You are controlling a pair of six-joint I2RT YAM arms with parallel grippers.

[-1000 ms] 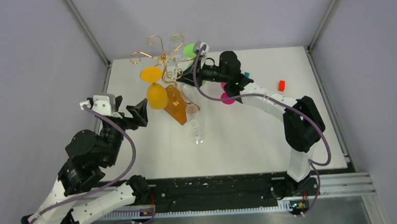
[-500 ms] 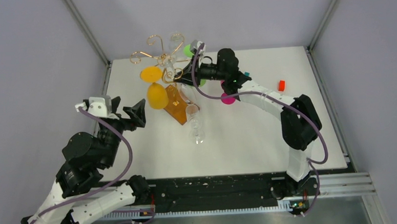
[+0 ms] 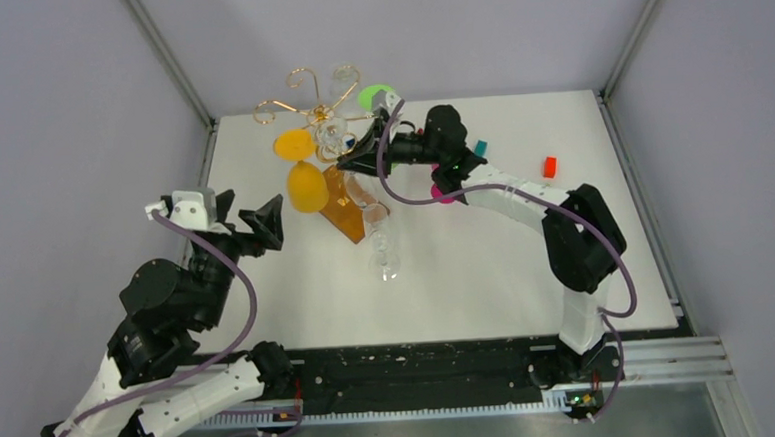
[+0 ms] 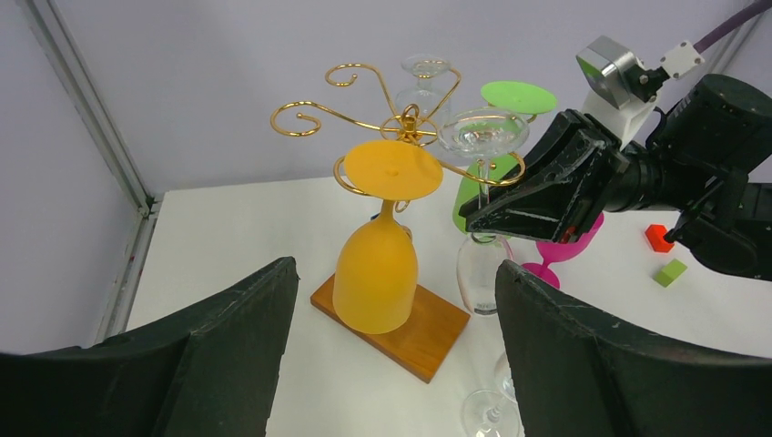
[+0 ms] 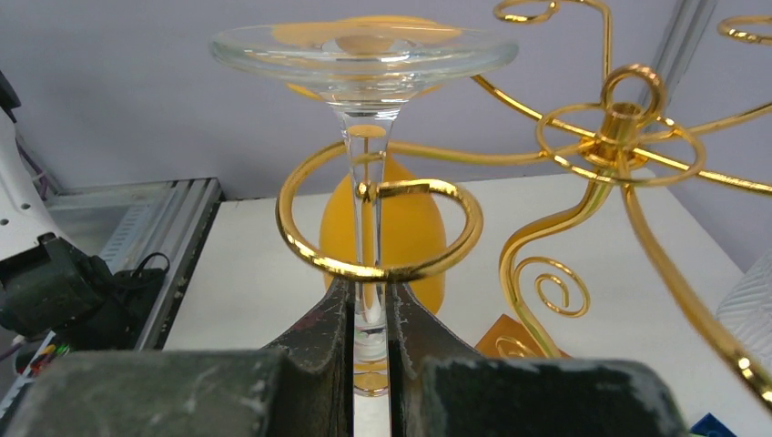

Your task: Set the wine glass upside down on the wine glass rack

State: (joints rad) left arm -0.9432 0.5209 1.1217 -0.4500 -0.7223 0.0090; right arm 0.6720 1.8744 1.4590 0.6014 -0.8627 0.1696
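Two grippers: right gripper (image 5: 369, 305) pinches the stem of an upside-down clear wine glass (image 5: 364, 55) within a curl of the gold wire wine glass rack (image 5: 628, 137), centre frame; left gripper (image 4: 393, 273) gapes wide, empty.

right gripper (image 5: 370, 314) fingers pinch wine glass (image 5: 364, 50) stem | stem inside wine glass rack (image 5: 622, 116) loop

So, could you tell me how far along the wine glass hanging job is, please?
Done: an opaque orange wine glass and a green one hang upside down on the gold wire rack. In hand: the right gripper pinches the stem of a clear inverted glass, threaded into a scroll loop, foot above the wire. Remaining: lower it and release. The left gripper is open.
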